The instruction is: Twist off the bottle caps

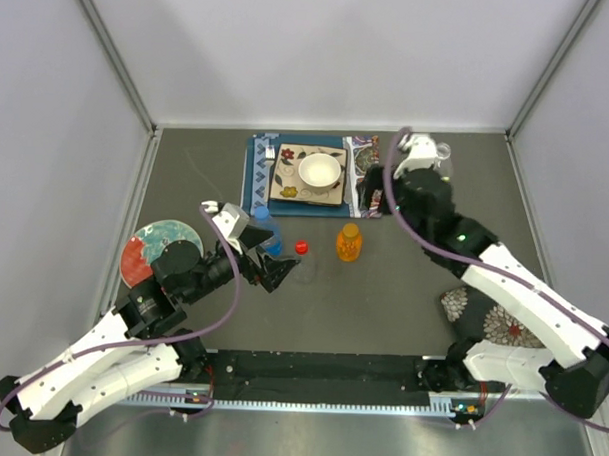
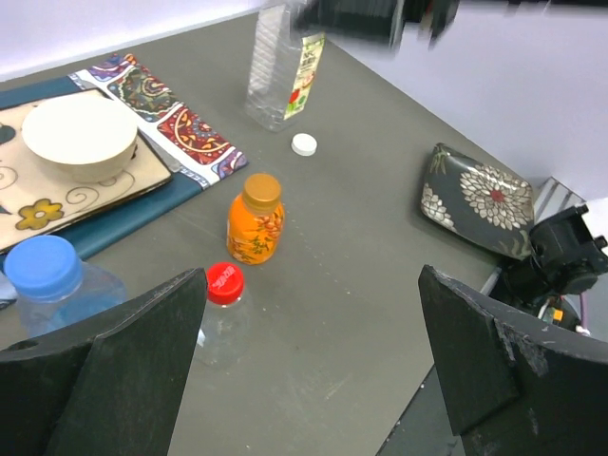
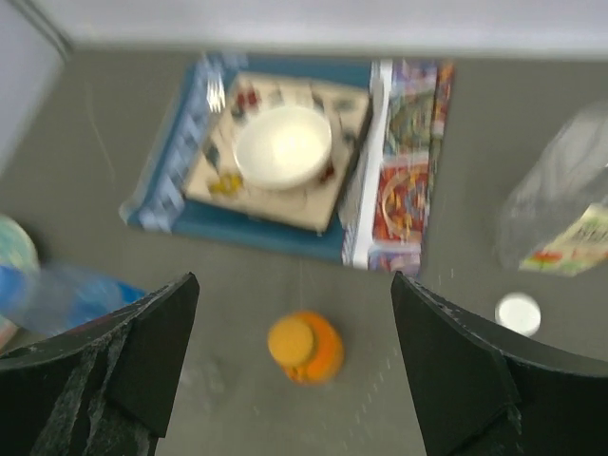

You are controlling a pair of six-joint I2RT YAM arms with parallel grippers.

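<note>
Three capped bottles stand mid-table: one with a blue cap (image 1: pixel 262 214) (image 2: pixel 43 268), a small clear one with a red cap (image 1: pixel 302 247) (image 2: pixel 225 282), and an orange bottle with an orange cap (image 1: pixel 349 231) (image 2: pixel 261 190) (image 3: pixel 290 340). A white cap (image 2: pixel 304 143) (image 3: pixel 519 313) lies loose on the table beside a tall clear bottle (image 2: pixel 271 71) (image 3: pixel 560 204). My left gripper (image 1: pixel 273 263) (image 2: pixel 312 275) stands open just right of the blue-capped bottle and near the red cap, holding nothing. My right gripper (image 1: pixel 383 196) (image 3: pixel 294 285) is open above the table, looking down on the orange bottle.
A white bowl (image 1: pixel 319 172) (image 2: pixel 81 136) sits on a patterned tray (image 1: pixel 286 187) over a blue mat at the back. A dark floral plate (image 1: pixel 492 317) (image 2: pixel 480 195) lies front right. A red and teal plate (image 1: pixel 149 245) lies at the left.
</note>
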